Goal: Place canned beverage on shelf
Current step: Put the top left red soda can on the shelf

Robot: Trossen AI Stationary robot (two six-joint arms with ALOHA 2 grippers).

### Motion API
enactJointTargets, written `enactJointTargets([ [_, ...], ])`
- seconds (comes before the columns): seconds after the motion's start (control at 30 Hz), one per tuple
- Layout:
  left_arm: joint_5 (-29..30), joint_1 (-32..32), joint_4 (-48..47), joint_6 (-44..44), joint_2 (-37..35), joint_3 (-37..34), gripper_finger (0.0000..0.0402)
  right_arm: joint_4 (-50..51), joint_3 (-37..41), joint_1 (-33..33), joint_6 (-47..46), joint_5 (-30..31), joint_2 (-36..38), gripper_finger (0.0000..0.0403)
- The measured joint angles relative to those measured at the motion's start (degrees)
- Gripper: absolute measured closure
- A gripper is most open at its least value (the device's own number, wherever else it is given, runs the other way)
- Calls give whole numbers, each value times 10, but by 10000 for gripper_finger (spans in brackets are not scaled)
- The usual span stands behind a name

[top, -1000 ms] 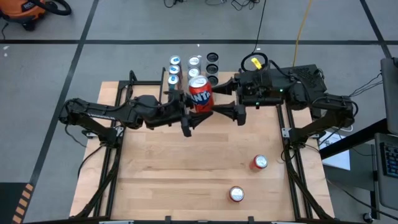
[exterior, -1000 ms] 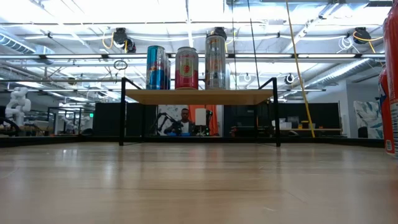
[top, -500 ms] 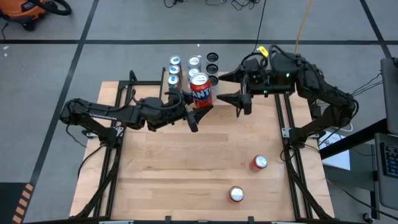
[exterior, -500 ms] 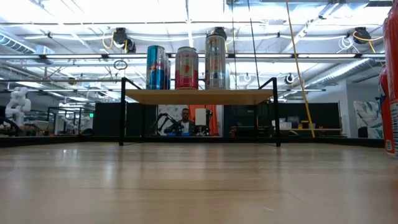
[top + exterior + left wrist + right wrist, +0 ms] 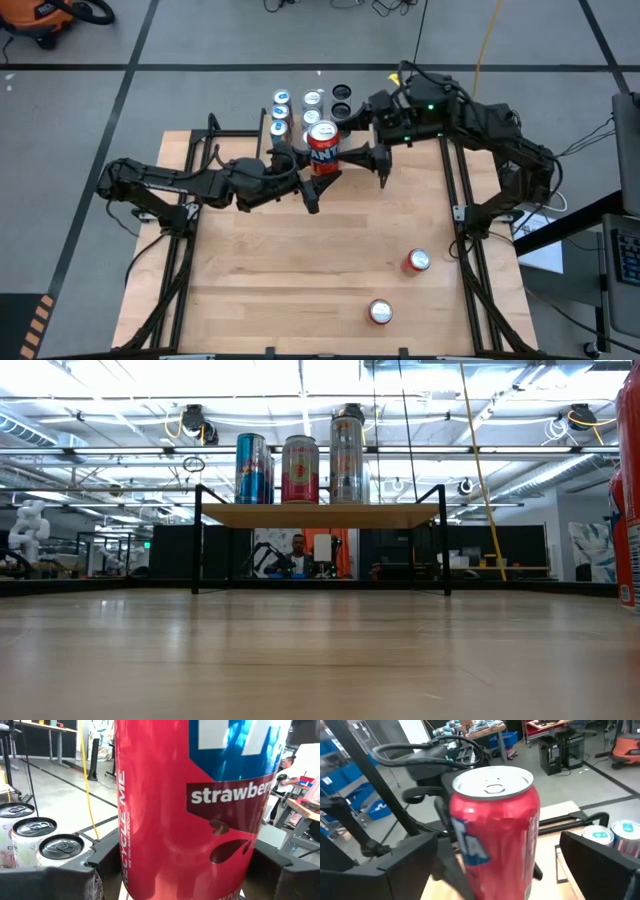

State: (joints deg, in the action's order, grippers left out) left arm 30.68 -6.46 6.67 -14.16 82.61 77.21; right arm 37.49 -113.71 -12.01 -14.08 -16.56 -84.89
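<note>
the left gripper is pinching the red strawberry can, holding it upright just in front of the shelf at the far edge of the table. the right gripper sits just to the can's right, fingers spread wide and not touching it. several cans already stand on the shelf. this one isn't placed yet, and two more cans wait on the near right of the table.
</note>
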Motion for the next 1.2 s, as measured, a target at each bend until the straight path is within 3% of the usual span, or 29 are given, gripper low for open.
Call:
enactJointTargets([
  [0.27, 19, 0, -2, 0, 0, 0, 116, -43, 0, 0, 27, -1, -17, 5],
  [1.2, 41, 4, -46, -1, 27, 1, 110, -22, 1, 0, 88, -3, -42, 12],
])
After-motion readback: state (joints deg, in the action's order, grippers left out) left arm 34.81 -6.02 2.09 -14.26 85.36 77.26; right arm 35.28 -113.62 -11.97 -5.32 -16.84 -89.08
